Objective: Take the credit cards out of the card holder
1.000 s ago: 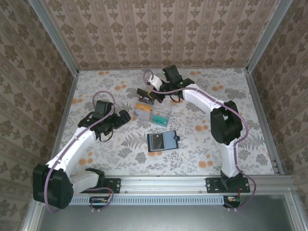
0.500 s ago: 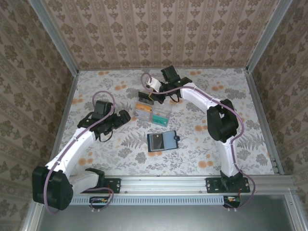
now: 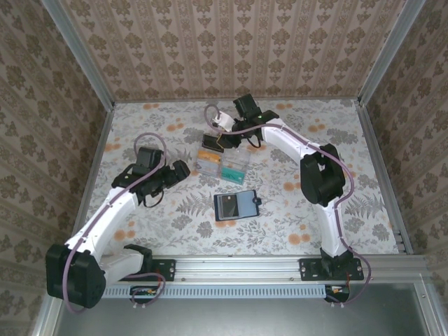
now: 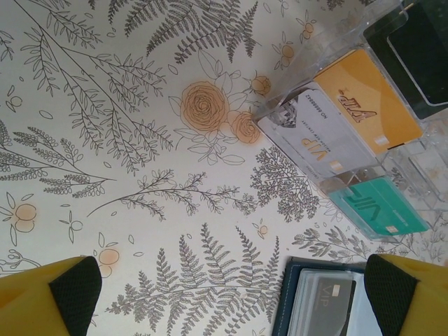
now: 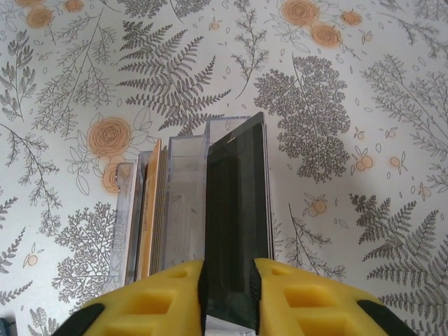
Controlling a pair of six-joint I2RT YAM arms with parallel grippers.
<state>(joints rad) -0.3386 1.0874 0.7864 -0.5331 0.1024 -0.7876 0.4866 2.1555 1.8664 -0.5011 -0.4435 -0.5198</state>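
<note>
The card holder (image 3: 236, 206) lies open on the floral table, a dark card showing in its clear pocket (image 4: 323, 302). Beyond it a clear rack (image 3: 222, 163) holds credit cards: orange (image 4: 364, 105), white (image 4: 313, 136), teal (image 4: 378, 206). My right gripper (image 3: 218, 138) hangs over the rack's far end. In the right wrist view its yellow fingers (image 5: 229, 269) stand slightly parted on either side of a black card (image 5: 234, 203), which stands in the rack's end slot. My left gripper (image 3: 183, 170) is wide open just left of the rack, with nothing between its fingers (image 4: 49, 294).
Patterned walls enclose the table on three sides, and an aluminium rail (image 3: 238, 266) runs along the near edge. Bare floral tablecloth (image 3: 329, 203) lies right of the card holder and in the front left.
The right gripper has shifted slightly left and set the black card into the rack's slot, and its fingers have parted a little. The left arm has not moved.
</note>
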